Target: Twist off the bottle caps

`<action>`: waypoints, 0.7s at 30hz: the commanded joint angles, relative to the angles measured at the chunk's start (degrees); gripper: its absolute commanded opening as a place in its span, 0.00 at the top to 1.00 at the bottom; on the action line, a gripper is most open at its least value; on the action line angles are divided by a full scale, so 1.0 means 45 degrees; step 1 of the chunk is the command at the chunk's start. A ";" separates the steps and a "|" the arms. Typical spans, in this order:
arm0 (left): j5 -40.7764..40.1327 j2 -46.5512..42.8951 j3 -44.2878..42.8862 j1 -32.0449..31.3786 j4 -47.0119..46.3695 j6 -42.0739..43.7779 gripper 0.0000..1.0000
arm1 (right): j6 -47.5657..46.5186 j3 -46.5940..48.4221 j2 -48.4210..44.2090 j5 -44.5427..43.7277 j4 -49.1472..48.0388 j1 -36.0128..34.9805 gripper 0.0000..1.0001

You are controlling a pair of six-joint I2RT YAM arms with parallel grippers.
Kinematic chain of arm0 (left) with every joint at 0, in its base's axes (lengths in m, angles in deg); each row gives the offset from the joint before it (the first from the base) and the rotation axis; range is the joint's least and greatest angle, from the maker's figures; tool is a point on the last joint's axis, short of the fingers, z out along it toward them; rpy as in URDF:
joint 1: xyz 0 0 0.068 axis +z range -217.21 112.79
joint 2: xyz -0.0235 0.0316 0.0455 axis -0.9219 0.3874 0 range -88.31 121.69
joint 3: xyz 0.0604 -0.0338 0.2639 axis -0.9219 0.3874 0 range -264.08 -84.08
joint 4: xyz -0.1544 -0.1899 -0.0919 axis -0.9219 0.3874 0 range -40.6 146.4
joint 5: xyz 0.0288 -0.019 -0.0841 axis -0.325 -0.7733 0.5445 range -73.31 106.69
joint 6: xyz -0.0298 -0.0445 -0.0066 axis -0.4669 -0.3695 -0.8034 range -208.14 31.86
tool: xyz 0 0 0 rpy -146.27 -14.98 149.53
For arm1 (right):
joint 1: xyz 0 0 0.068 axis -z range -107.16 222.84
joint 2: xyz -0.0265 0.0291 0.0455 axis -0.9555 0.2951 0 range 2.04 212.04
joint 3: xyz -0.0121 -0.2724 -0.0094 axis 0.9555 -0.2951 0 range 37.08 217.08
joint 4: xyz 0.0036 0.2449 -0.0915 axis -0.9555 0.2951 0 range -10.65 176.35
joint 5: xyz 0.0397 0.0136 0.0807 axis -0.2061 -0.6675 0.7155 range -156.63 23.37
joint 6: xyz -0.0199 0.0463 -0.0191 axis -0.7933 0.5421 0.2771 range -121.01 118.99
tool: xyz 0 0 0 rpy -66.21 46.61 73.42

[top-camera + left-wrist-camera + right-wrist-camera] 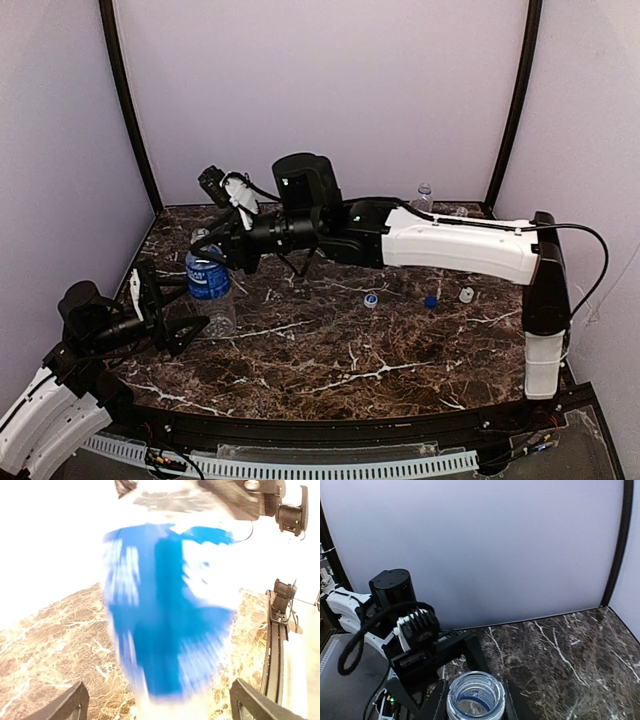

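A clear bottle with a blue label (210, 280) is held upright above the table's left. My right gripper (207, 250) reaches across from the right and is shut on its neck. In the right wrist view the bottle's open mouth (474, 695) sits between the two fingers (431, 706), with no cap on it. My left gripper (192, 308) is open beside the bottle's lower body. In the left wrist view the label (165, 615) is blurred between widely spread fingers (67, 707). A pale cap (371, 299), a blue cap (430, 301) and a white cap (467, 294) lie loose on the marble.
Another small clear bottle (424, 197) stands at the back right by the wall. The right arm's white link (460, 245) spans the table above its middle. Pale walls close the back and both sides.
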 commanded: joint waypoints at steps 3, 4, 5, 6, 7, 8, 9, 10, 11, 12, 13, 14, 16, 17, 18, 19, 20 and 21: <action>-0.0241 -0.0264 0.0210 0.0410 -0.0315 -0.0364 0.01 | -0.0579 -0.2770 -0.2886 -0.5477 0.0208 0.1362 1.00; -0.0202 -0.0271 0.0213 0.0461 -0.0319 -0.0369 0.01 | -0.0591 -0.3162 -0.3072 -0.6624 0.0145 0.1590 1.00; -0.0183 -0.0277 0.0216 0.0549 -0.0321 -0.0372 0.01 | -0.0585 -0.3538 -0.3178 -0.7607 0.0039 0.1816 1.00; -0.0212 -0.0277 0.0216 0.0599 -0.0331 -0.0373 0.01 | -0.0491 -0.3922 -0.3250 -0.8426 0.0012 0.2142 1.00; -0.0227 -0.0268 0.0217 0.0686 -0.0324 -0.0373 0.01 | -0.0358 -0.4280 -0.3300 -0.9124 -0.0436 0.2488 1.00; -0.0252 -0.0264 0.0217 0.0726 -0.0323 -0.0374 0.01 | -0.0241 -0.4686 -0.3338 -0.9651 -0.0919 0.2814 1.00; -0.0220 -0.0245 0.0226 0.0815 -0.0322 -0.0374 0.01 | -0.0163 -0.5042 -0.3328 -1.0088 -0.1400 0.3158 1.00; -0.0211 -0.0233 0.0231 0.0849 -0.0322 -0.0364 0.01 | -0.0221 -0.5431 -0.3325 -1.0423 -0.1965 0.3563 1.00; -0.0180 -0.0213 0.0235 0.0924 -0.0322 -0.0371 0.01 | -0.0290 -0.5765 -0.3283 -1.0646 -0.2536 0.3813 1.00; -0.0172 -0.0197 0.0245 0.0962 -0.0322 -0.0358 0.01 | -0.0362 -0.6022 -0.3195 -1.0813 -0.3108 0.4057 1.00; -0.0156 -0.0175 0.0253 0.1030 -0.0322 -0.0356 0.01 | -0.0565 -0.6276 -0.3091 -1.0902 -0.3705 0.4253 1.00; -0.0169 -0.0158 0.0254 0.1084 -0.0322 -0.0355 0.01 | -0.0699 -0.6454 -0.2953 -1.1030 -0.4216 0.4446 1.00; -0.0166 -0.0116 0.0270 0.1197 -0.0332 -0.0369 0.01 | -0.0729 -0.6655 -0.2604 -1.1274 -0.4865 0.4857 1.00; -0.0154 -0.0099 0.0274 0.1265 -0.0339 -0.0371 0.01 | -0.0663 -0.6655 -0.2419 -1.1245 -0.4935 0.5068 1.00; -0.0149 -0.0072 0.0275 0.1326 -0.0340 -0.0363 0.01 | -0.0518 -0.6648 -0.2249 -1.1205 -0.4971 0.5241 1.00; -0.0150 -0.0058 0.0275 0.1349 -0.0341 -0.0359 0.01 | -0.0368 -0.6657 -0.2096 -1.1168 -0.5002 0.5383 1.00; -0.0157 -0.0023 0.0290 0.1386 -0.0341 -0.0360 0.01 | -0.0289 -0.6707 -0.1979 -1.1139 -0.5096 0.5486 1.00; -0.0152 -0.0014 0.0292 0.1408 -0.0356 -0.0357 0.01 | -0.0130 -0.6764 -0.1855 -1.1170 -0.5127 0.5569 1.00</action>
